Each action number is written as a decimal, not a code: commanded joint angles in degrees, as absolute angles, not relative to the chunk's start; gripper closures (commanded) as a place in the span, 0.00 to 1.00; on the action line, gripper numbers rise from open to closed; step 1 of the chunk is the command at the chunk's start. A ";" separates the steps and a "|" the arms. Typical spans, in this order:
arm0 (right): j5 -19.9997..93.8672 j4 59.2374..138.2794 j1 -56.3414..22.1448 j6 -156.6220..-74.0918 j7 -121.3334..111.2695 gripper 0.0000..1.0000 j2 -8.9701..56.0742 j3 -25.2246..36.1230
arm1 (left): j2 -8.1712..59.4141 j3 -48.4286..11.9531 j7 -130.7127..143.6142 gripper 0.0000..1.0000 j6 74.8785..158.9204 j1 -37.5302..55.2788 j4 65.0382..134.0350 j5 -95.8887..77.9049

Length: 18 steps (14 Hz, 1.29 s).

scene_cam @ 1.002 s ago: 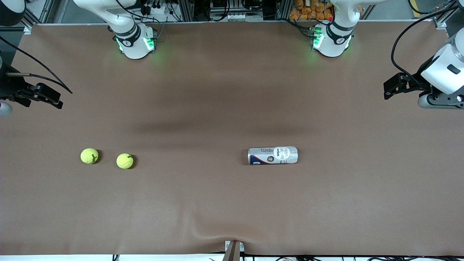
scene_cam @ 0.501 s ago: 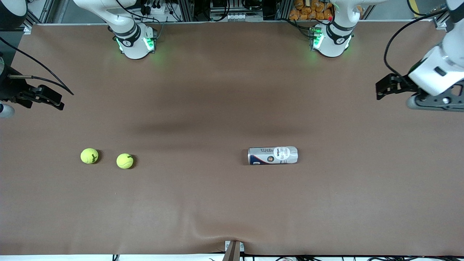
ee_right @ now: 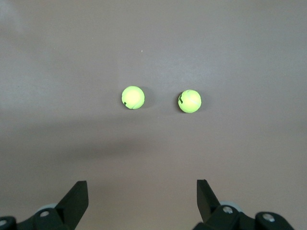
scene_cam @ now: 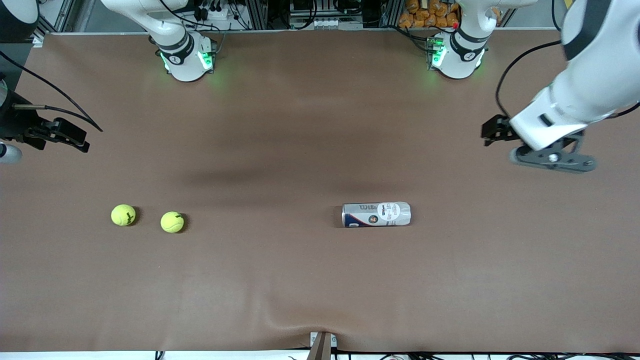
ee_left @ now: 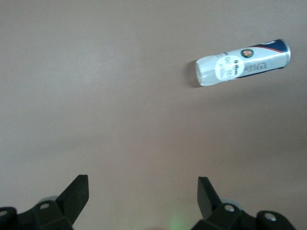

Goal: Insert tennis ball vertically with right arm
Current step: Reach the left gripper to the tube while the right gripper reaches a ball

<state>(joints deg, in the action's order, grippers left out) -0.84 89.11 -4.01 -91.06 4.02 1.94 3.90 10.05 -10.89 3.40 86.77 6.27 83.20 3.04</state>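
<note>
Two yellow tennis balls [scene_cam: 123,215] [scene_cam: 172,222] lie side by side on the brown table toward the right arm's end. They also show in the right wrist view [ee_right: 133,97] [ee_right: 190,101]. A tennis ball tube [scene_cam: 376,214] lies on its side near the middle, its clear end toward the left arm's end; it also shows in the left wrist view [ee_left: 242,62]. My right gripper [scene_cam: 75,140] [ee_right: 142,189] is open and empty, up in the air at its end of the table. My left gripper [scene_cam: 492,132] [ee_left: 143,187] is open and empty, over bare table apart from the tube.
The arm bases [scene_cam: 187,60] [scene_cam: 457,57] stand along the table's edge farthest from the front camera. The brown cloth has a wrinkle [scene_cam: 320,327] at the edge nearest that camera.
My left arm has swung in from its end of the table toward the middle, closer to the tube. My right arm has hardly moved. The balls and tube have not moved.
</note>
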 commanded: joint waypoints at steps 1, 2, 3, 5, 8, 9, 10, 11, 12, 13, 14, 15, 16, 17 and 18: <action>-0.26 88.68 -4.04 -90.88 5.01 0.00 2.11 3.60 | 13.78 -10.55 3.60 0.00 89.55 11.32 82.44 4.48; -0.26 88.68 -3.96 -90.88 5.01 0.00 2.11 3.69 | 15.10 -10.63 2.65 0.00 91.39 12.82 82.35 4.92; -0.26 88.94 -3.96 -90.79 5.01 0.00 2.20 3.60 | 16.60 -10.63 2.64 0.00 93.23 14.49 82.35 4.92; -0.26 89.65 -4.30 -90.70 4.92 0.00 2.11 3.60 | 20.55 -10.11 2.64 0.00 96.75 19.75 81.57 5.62; -0.26 89.21 -4.39 -90.97 4.83 0.00 5.77 3.60 | 28.97 -10.29 -3.90 0.00 98.52 24.15 75.26 11.49; -0.26 89.21 -4.66 -91.49 4.92 0.00 6.24 3.60 | 31.70 -9.76 -8.22 0.00 99.13 26.61 73.23 13.69; -0.26 89.30 -5.01 -91.76 4.83 0.00 6.41 3.60 | 33.12 -9.93 -9.83 0.00 101.14 27.24 72.87 14.67; -0.26 89.56 -5.27 -92.37 4.83 0.00 6.76 3.60 | 34.61 -9.93 -10.97 0.00 103.51 27.42 72.95 14.76; -0.18 89.73 -5.45 -92.90 4.92 0.00 7.03 3.60 | 36.02 -9.93 -13.16 0.00 105.01 27.60 72.86 14.77; -0.18 89.82 -5.54 -93.51 4.92 0.00 7.73 3.60 | 37.34 -9.93 -16.14 0.00 106.42 27.60 72.86 14.85; -0.18 90.52 -5.54 -94.73 4.92 0.00 8.17 3.60 | 38.40 -9.84 -20.00 0.00 107.13 27.60 72.86 14.85; -0.18 92.01 -5.54 -96.57 4.92 0.00 8.52 3.52 | 39.37 -9.84 -24.30 0.00 108.10 27.25 72.86 15.03; -0.18 93.50 -5.62 -98.68 4.92 0.00 8.87 3.52 | 40.25 -9.84 -27.91 0.00 109.24 26.99 72.95 15.38; -0.18 94.47 -5.62 -100.27 4.92 0.00 10.10 3.52 | 41.12 -9.84 -29.34 0.00 109.42 26.98 72.95 15.47; -0.18 94.66 -5.71 -101.50 4.83 0.00 11.41 3.52 | 41.22 -9.76 -29.44 0.00 109.42 27.50 73.38 15.73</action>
<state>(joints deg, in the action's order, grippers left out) -0.80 93.19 -5.50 -98.87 4.07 9.64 3.50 39.81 -9.82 -26.96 109.43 26.84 75.06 14.08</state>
